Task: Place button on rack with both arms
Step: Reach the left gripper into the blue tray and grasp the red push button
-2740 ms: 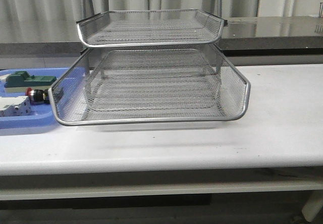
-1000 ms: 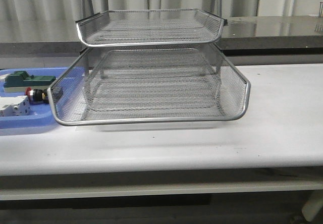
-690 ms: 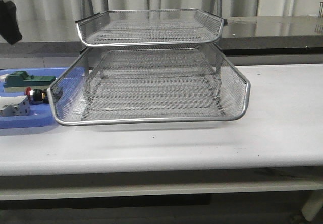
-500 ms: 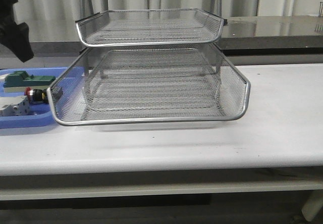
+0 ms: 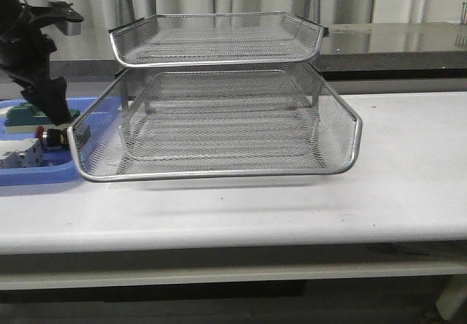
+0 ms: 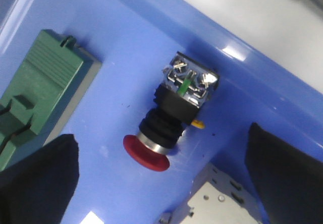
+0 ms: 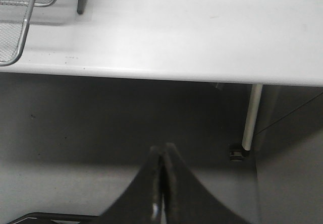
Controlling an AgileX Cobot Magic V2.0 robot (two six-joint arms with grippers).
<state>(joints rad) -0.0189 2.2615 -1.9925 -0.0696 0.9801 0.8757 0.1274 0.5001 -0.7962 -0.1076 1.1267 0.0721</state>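
Your left pincer (image 6: 161,183) hangs open over the button (image 6: 174,120) in the blue tray (image 6: 126,42); the pickup is in hand. Lower squarely, then close. Your right pincer (image 7: 162,183) is closed, empty.

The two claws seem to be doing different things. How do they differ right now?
The left gripper is open, its fingers spread on either side of the button over the blue tray. The right gripper is shut, empty, beyond the table edge. Both have dark fingers.

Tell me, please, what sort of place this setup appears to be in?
Probably a lab or workshop test bench: a plain white table, a blue tray of electrical parts including the button, and a grey counter behind.
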